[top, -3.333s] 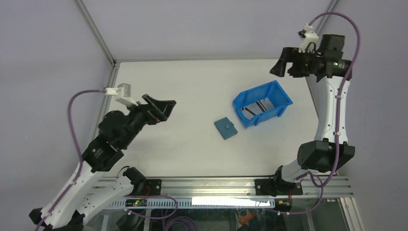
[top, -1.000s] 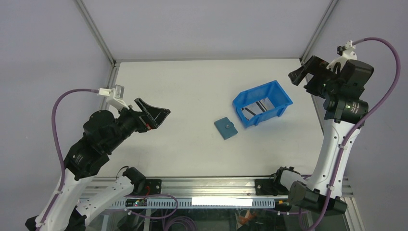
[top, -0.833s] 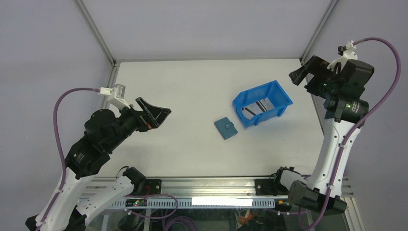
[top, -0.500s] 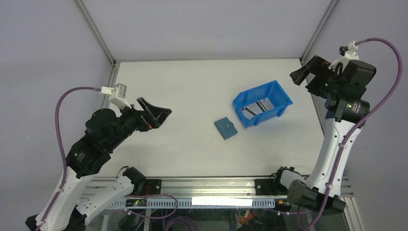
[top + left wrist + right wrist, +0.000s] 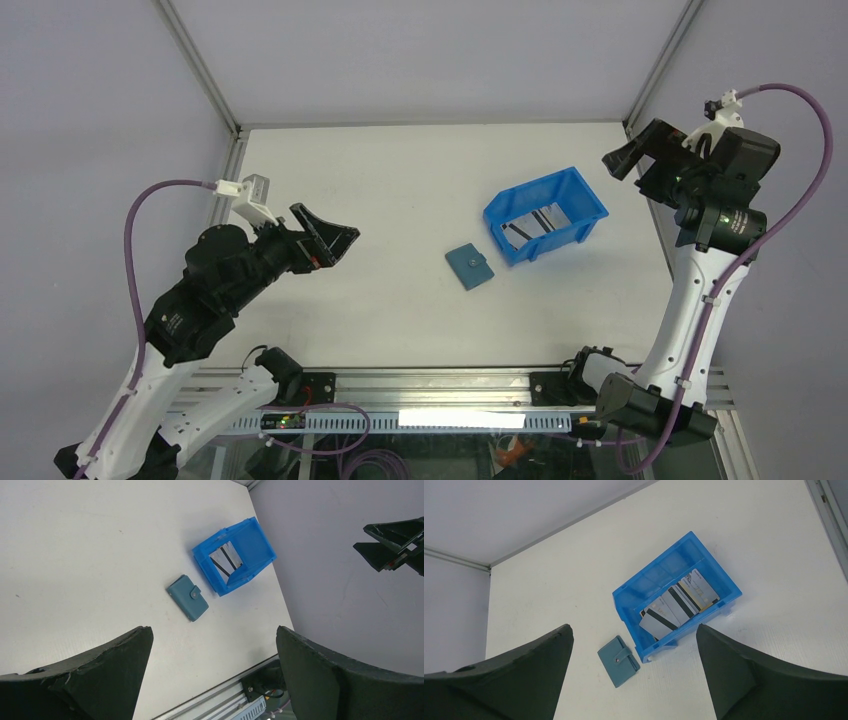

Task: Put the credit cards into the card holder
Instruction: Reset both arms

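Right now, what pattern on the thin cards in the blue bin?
Silvery grey credit cards, dark stripe; right wrist view.

Wears white shells on the long links (image 5: 690, 300), black housings at the joints (image 5: 210, 280) — trails a purple cable (image 5: 127, 255) along each arm. Ends in broad black wedge fingers (image 5: 100, 675), rough-edged, with a white bracket (image 5: 250, 197) on each wrist.

Left arm (image 5: 205, 295) raised, jaws wide, empty; right arm (image 5: 697, 275) upright, jaws wide, empty.

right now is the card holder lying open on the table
No, the card holder lies folded shut on the table, with its snap tab fastened across the cover.
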`<state>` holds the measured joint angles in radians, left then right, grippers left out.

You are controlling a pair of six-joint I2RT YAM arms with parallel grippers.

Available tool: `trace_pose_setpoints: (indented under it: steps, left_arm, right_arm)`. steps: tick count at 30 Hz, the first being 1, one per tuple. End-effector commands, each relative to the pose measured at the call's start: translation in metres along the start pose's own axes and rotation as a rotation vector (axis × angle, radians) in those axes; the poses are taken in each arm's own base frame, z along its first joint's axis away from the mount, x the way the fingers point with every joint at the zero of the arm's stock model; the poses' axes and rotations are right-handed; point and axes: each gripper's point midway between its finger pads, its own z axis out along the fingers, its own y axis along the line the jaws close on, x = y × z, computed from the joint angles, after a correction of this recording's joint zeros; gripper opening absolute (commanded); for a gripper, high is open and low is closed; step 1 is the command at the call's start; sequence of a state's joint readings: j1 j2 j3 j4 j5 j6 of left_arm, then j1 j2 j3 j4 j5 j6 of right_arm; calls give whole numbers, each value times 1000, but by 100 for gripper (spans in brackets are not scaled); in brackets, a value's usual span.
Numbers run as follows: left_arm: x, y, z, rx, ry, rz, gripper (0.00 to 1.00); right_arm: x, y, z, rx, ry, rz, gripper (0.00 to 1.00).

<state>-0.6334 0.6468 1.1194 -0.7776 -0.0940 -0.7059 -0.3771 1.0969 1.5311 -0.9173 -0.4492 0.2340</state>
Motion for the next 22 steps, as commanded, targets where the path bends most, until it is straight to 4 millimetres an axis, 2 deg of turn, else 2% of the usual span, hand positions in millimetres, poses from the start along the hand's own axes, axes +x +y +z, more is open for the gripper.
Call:
trace_pose_setpoints:
  steps: [1, 22]
  left_arm:
    - [-6, -9, 0, 46, -20, 0, 99]
    - [-1, -12, 15, 52, 24, 19, 99]
  right_arm:
    - [-10, 1, -2, -7, -43, -12, 98]
    - [-6, -19, 1, 66, -31, -1, 98]
